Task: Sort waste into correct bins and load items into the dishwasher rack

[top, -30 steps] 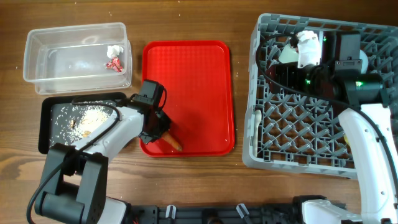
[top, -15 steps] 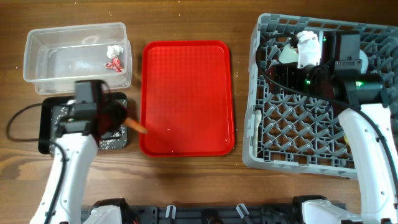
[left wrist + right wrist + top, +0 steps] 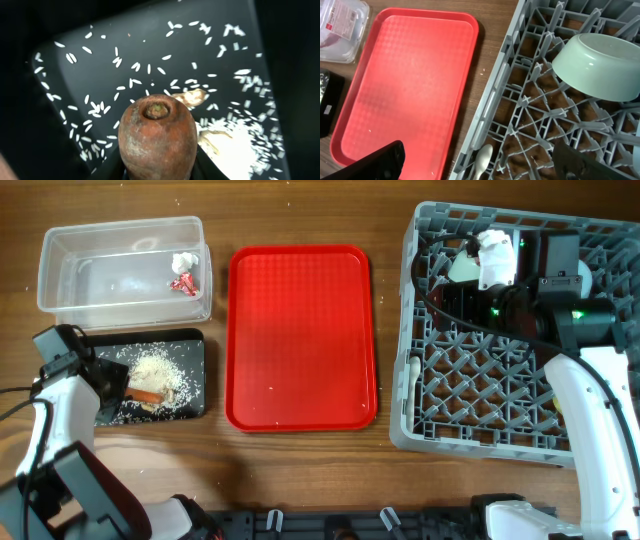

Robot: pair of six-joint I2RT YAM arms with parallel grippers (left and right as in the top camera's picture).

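My left gripper (image 3: 118,388) is shut on the small orange carrot (image 3: 148,395) and holds it low over the black tray (image 3: 195,405). In the left wrist view the carrot (image 3: 157,132) fills the space between the fingers, above scattered rice (image 3: 240,145). A rice pile (image 3: 156,369) lies in the tray. The red-and-white wrapper (image 3: 184,281) lies in the clear tub (image 3: 70,250). My right gripper (image 3: 455,298) is open and empty over the grey rack (image 3: 480,435). A pale green bowl (image 3: 600,65) and a white spoon (image 3: 482,159) sit in the rack.
The flat red tray (image 3: 300,330) lies between the bins and the rack, with a few crumbs on it. It also shows in the right wrist view (image 3: 405,90). The right arm covers part of the rack's far side.
My left arm has swung left with the carrot, from the red tray's front left corner to over the black tray. The right arm has not moved.
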